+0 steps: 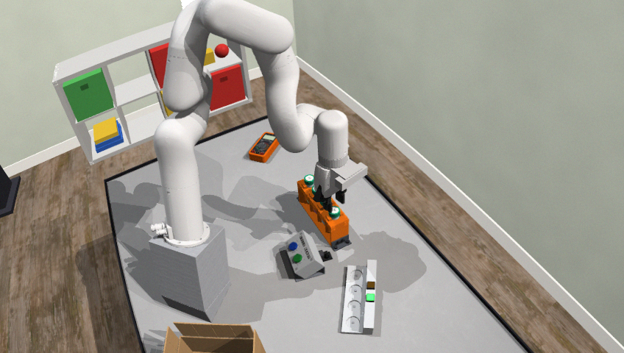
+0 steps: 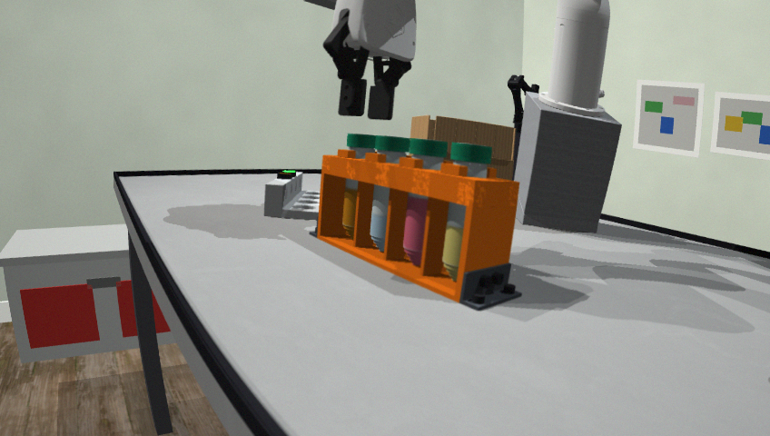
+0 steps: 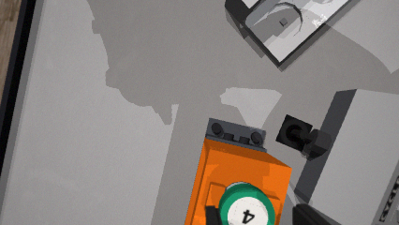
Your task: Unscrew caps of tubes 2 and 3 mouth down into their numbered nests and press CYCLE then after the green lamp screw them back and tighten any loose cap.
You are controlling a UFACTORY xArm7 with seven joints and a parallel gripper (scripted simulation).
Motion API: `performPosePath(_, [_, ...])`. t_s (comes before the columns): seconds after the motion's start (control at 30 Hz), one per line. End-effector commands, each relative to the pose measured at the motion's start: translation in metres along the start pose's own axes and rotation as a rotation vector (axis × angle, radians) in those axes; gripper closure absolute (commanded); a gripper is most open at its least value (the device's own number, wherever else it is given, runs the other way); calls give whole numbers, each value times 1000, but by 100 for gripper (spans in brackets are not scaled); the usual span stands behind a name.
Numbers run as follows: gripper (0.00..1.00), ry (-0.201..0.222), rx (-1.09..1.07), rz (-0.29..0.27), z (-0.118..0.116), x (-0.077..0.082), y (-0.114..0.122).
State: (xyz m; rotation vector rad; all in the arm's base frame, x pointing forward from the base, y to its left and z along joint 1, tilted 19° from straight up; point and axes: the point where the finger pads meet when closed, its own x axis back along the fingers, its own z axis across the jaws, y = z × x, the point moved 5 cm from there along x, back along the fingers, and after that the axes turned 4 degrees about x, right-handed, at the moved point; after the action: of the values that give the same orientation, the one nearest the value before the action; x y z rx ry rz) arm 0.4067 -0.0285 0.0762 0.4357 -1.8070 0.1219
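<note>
Above the far-left end of the orange four-slot tube rack (image 2: 488,207), in the upper middle of the exterior view, hangs the black two-fingered gripper (image 2: 366,100), well clear of the row of green screw caps. Its fingers stand part-way apart with nothing between them.

All four caps sit on their tubes, the grey cap tray (image 1: 346,321) at the lower centre of the top view shows bare nests, and its green lamp (image 1: 371,297) is lit. So, as I judge it, the work is at the last check of the outer caps or already heading for the keys.

The relation that matters: the rack's long axis runs from the middle of the top view down to the right, and the gripper sits over that line near its lower-right end. In the wrist view the white-topped green cap marked 4 (image 3: 244,212) lies at the bottom edge, centre-right, so it is almost under the fingers, slightly toward the lower edge of the frame.

The grey key housing (image 1: 311,262) with its blue key (image 1: 292,245) and green key (image 1: 297,257) lies left of the rack's lower end in the top view.
</note>
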Motion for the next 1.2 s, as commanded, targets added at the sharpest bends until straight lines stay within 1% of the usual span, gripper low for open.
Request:
performPosePath(0.0, [54, -5, 0, 3, -2, -15, -2])
performPosePath(0.07, [54, -5, 0, 3, -2, -20, -2])
performPosePath(0.4, [54, -5, 0, 3, -2, -20, -2])
performPosePath(1.17, [54, -5, 0, 3, -1, -30, -2])
